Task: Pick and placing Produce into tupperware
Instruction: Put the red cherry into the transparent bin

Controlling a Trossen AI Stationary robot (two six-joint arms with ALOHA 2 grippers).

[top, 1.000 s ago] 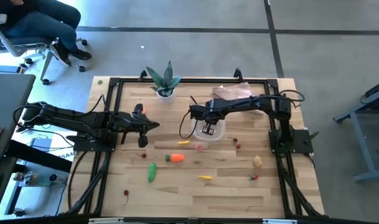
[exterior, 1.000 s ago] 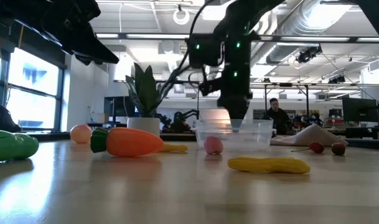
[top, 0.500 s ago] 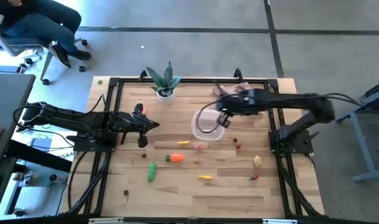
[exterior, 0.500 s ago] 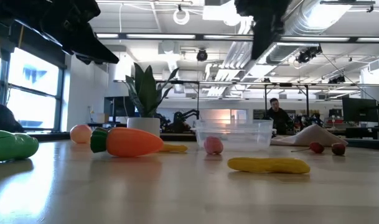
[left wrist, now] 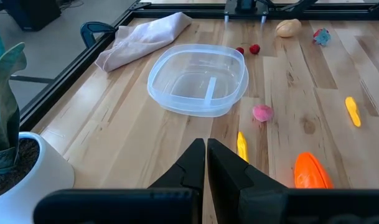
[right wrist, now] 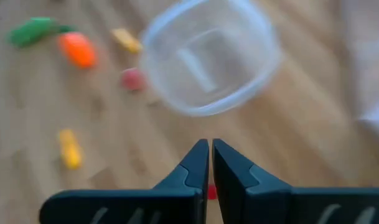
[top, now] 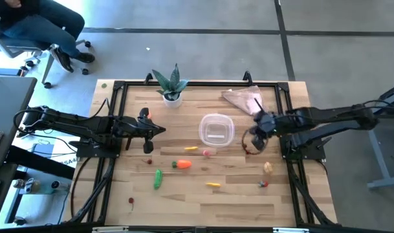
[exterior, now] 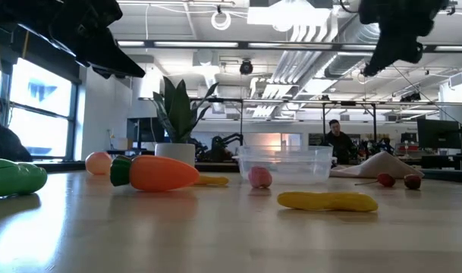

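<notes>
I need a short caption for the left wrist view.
Shut left gripper faces the empty tupperware among scattered produce.

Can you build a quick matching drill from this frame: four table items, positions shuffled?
Items:
1. Clear square plastic tupperware
2. Spiky green plant in white pot
3. Beige toy potato
4. Green toy cucumber

Positions, high view:
A. Near the right arm's base
B. Far edge of the table, left of centre
C. Middle of the table, empty
D. Just beside the orange toy carrot, nearer the table's front edge

Pairs: 1-C, 2-B, 3-A, 4-D
</notes>
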